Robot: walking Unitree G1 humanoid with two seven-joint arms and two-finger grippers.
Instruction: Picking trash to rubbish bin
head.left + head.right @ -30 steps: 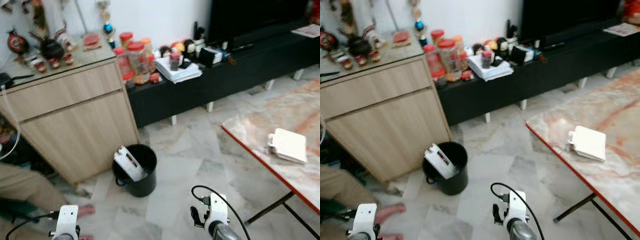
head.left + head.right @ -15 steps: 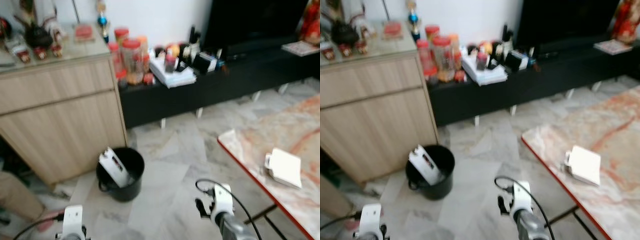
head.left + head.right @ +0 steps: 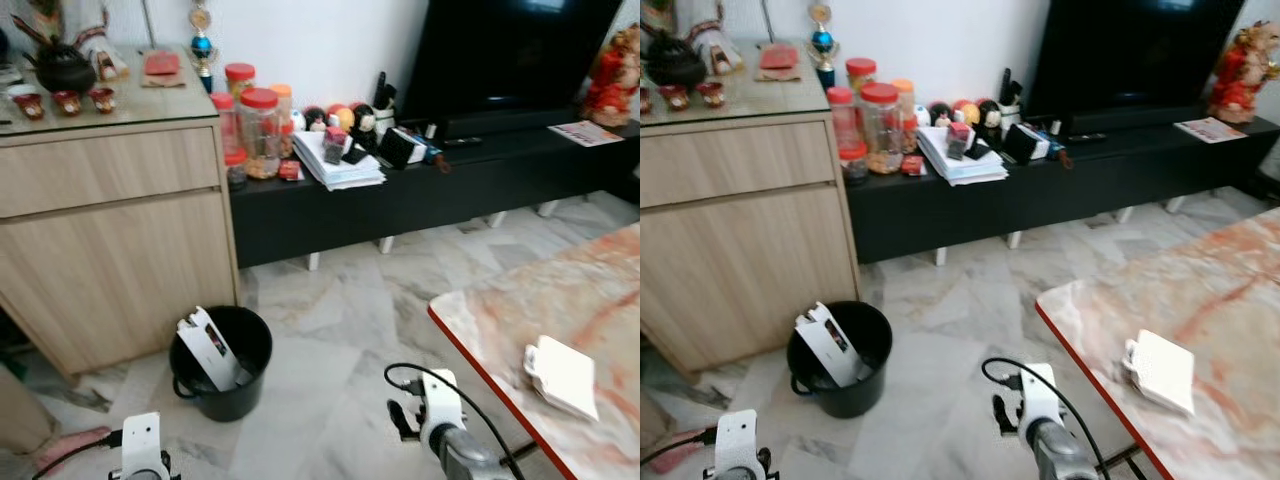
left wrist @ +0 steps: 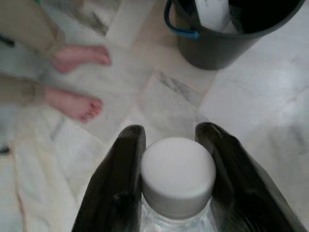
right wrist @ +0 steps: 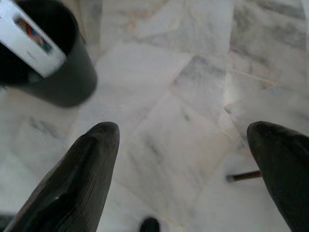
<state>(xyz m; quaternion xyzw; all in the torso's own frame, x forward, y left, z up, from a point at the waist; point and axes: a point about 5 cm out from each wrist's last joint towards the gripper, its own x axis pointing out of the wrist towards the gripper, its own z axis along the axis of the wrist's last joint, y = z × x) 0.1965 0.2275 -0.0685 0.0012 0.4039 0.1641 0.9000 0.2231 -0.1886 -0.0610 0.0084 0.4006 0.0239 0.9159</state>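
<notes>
A black rubbish bin (image 3: 222, 360) stands on the marble floor beside a wooden cabinet, with a white carton (image 3: 208, 346) sticking out of it. My left gripper (image 4: 176, 159) is shut on a clear plastic bottle with a white cap (image 4: 177, 175), held low above the floor a short way from the bin (image 4: 227, 34). My right gripper (image 5: 186, 159) is open over bare floor tiles, with the bin (image 5: 46, 67) off to one side. Both wrists (image 3: 140, 445) (image 3: 437, 405) show at the lower edge of the eye views.
A wooden cabinet (image 3: 110, 230) stands behind the bin. A black TV bench (image 3: 430, 180) carries jars, papers and clutter. A marble table with a red edge (image 3: 540, 340) holds a white flat packet (image 3: 562, 375). A person's bare feet (image 4: 77, 79) rest on the floor near my left gripper.
The camera has swung right and levelled, so the bin now sits further left and the bench shows more fully. Both arms have moved and turned a little.
</notes>
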